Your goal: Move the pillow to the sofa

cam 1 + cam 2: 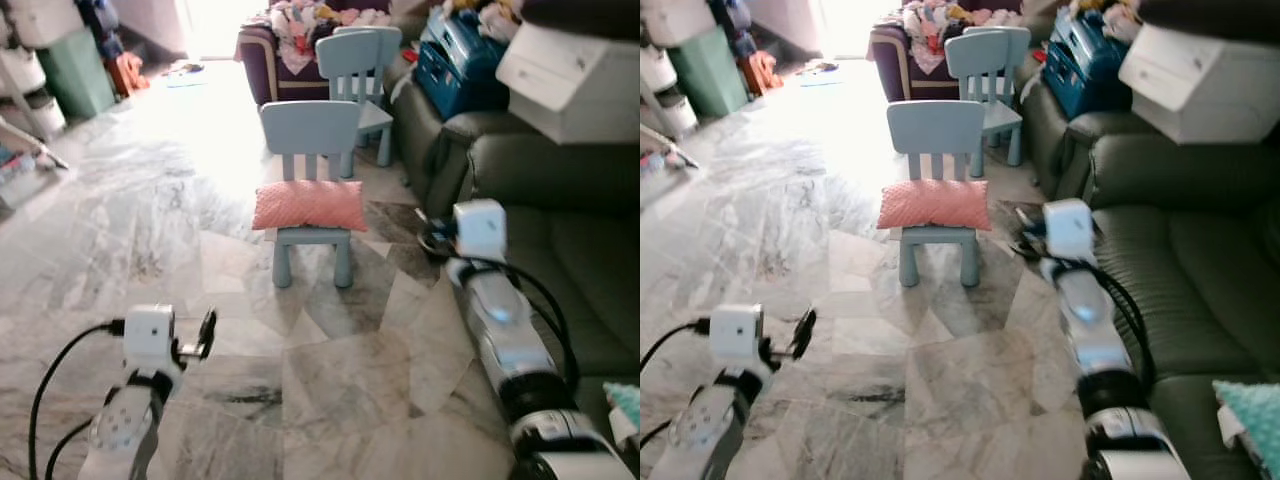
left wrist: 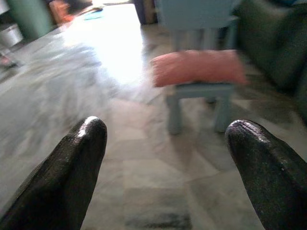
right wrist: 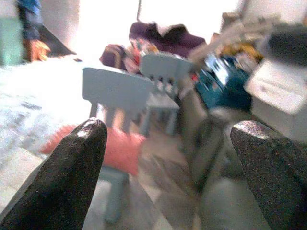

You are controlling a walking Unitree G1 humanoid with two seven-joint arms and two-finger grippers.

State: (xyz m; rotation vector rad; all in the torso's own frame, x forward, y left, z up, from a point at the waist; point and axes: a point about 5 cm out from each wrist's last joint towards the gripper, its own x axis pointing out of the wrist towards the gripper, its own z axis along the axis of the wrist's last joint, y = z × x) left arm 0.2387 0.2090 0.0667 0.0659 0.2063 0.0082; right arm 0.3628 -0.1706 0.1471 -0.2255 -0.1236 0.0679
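A pink rectangular fabric pillow (image 1: 309, 206) lies on the seat of a small pale-blue plastic chair (image 1: 311, 135), at about 1 o'clock from the left gripper (image 1: 203, 335) and 10 o'clock from the right gripper (image 1: 435, 241). Both grippers' fingers are spread wide and empty, above the marble floor (image 1: 340, 390), the right one beside the dark green sofa (image 1: 560, 230).

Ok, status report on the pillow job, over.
Left tool open, empty, high over the floor. Right tool open, empty, beside the sofa. Pink pillow on the near blue chair, untouched. Bare floor between, nothing blocking.
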